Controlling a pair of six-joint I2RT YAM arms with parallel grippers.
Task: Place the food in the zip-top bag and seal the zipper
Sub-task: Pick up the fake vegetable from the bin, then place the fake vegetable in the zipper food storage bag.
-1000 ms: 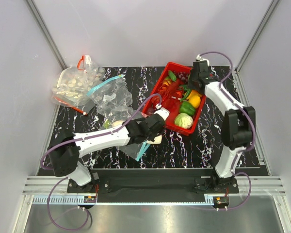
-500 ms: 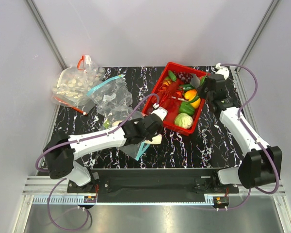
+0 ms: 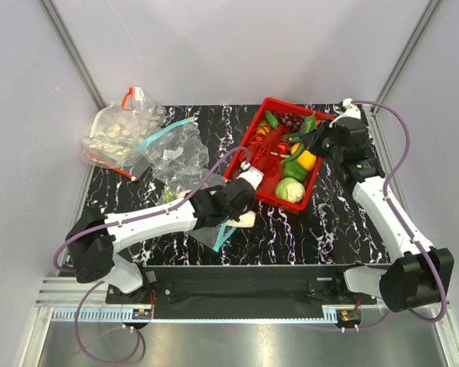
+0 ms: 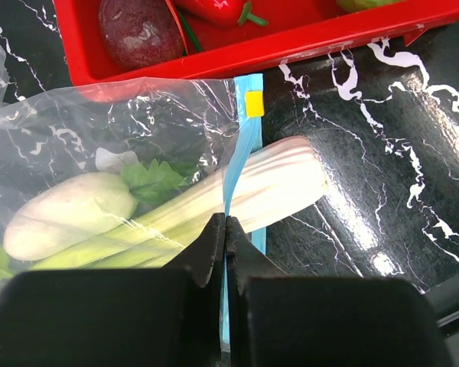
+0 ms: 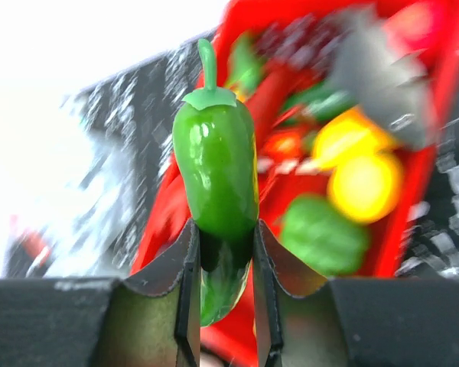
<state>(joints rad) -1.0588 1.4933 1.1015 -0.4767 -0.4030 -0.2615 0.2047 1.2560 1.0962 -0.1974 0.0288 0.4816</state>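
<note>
The right end effector [image 5: 223, 252], clamped on the green pepper [image 5: 216, 176], should carry it to the bag [image 4: 138, 122] mouth at lower centre. The left end effector [image 4: 226, 229], pinched together on the zipper [image 4: 241, 153], should hold that edge steady.

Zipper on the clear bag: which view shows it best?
Left wrist: the teal zipper runs up from the shut left gripper, with the celery poking out past it. Top external shows only a short teal sliver below that gripper. Right wrist shows none of it.
</note>
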